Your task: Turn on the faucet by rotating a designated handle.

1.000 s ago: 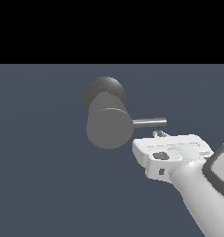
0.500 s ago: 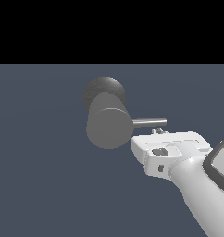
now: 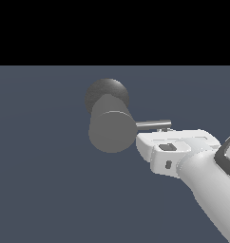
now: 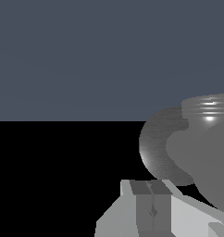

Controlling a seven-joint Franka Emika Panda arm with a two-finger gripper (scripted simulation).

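Risk first. The thin, straight, shiny silver-grey handle rod (image 3: 153,125) projects from the side of the grey metallic faucet (image 3: 112,130), a thick cylinder with a flat round end face, toward the exterior view's right. The white end effector (image 3: 160,130) sits directly under and against that rod as seen in the exterior view; whether it actually touches cannot be confirmed. Judgement: if the push lands near the rod's free tip, the rod could slip off the edge of the end effector and the handle would not turn. A push close to the cylinder would give little leverage and might jam the white housing against the faucet body, which lies just beside it.

End effector state: cannot tell how far open it is. The fingers are barely visible in the exterior view, and in the wrist view the finger region (image 4: 151,203) appears close together, but this is not clear enough to call. Nothing is evidently gripped.

Arm pose: the white forearm rises from the exterior view's lower right, slanting up toward the faucet. The wrist view shows the darker rounded base (image 4: 162,148) of the faucet close ahead.

Faucet location: centre of the exterior view, on a plain dark blue-grey surface.
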